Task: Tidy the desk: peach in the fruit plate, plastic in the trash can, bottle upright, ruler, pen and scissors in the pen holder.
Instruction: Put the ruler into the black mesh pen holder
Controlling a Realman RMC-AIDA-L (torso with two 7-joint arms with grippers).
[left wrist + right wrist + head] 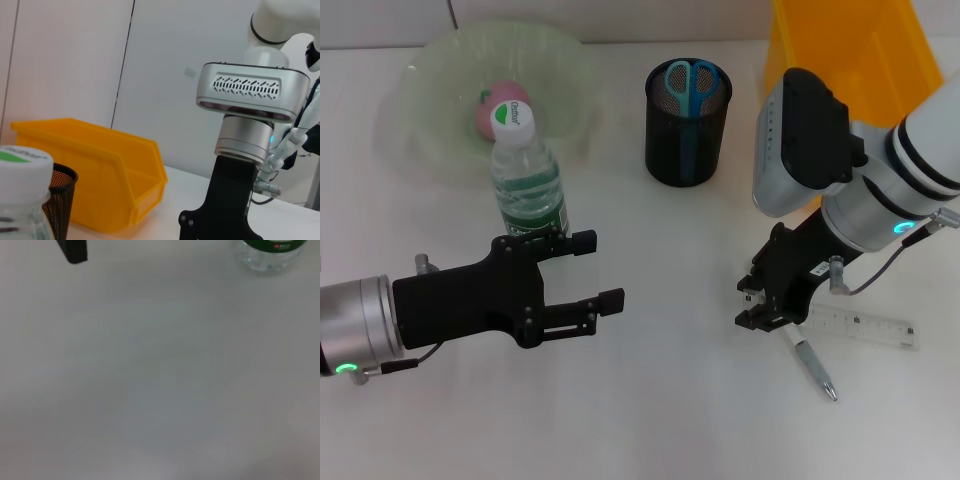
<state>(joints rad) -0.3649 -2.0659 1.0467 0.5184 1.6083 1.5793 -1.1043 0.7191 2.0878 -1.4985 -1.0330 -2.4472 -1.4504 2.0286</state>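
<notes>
Our left gripper (588,272) sits nearest, jaws spread, holding nothing, just beside the upright bottle (528,180). Our right gripper (760,305) is low over the pen (812,366); it's partly open; can't tell if it's closing. Pen lies touching it on the near side, long axis diagonal, tip pointing toward us and rightward. Ruler (860,328) alongside.

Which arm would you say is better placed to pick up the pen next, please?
The right. Its gripper is low over the table, right at the pen's upper end, with the ruler beside it. The left gripper is open across the desk beside the upright bottle.
</notes>
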